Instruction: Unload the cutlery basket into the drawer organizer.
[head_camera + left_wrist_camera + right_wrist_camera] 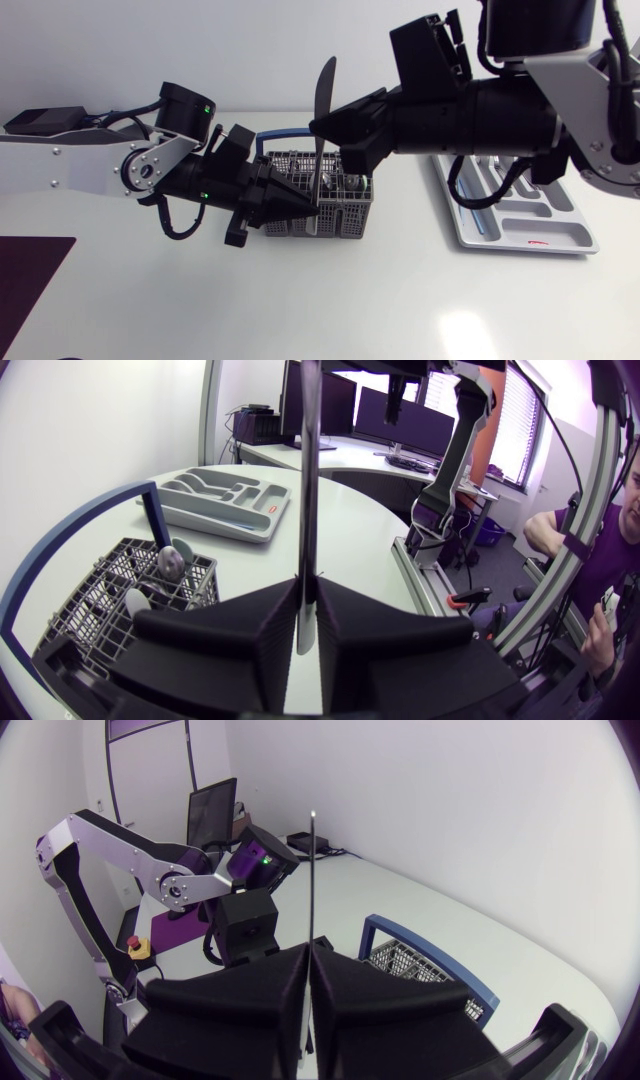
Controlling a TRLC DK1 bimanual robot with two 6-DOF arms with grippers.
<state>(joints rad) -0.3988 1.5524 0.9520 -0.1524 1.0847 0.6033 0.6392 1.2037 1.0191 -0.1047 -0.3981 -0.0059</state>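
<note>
Knife (326, 90), slim shiny steel, clamped by both arms' black wedge jaws above grey mesh basket (350, 212).

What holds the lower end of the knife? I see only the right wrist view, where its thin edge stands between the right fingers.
Observer: The left gripper is shut on the knife lower down, close to the cutlery basket.
Operator: Does the basket hold other pieces?
Observer: Yes, the left wrist view shows a spoon in it.
Operator: Where is the drawer organizer?
Observer: The drawer organizer lies on the far side of the basket from the left arm, apart from it, partly under the right arm.
</note>
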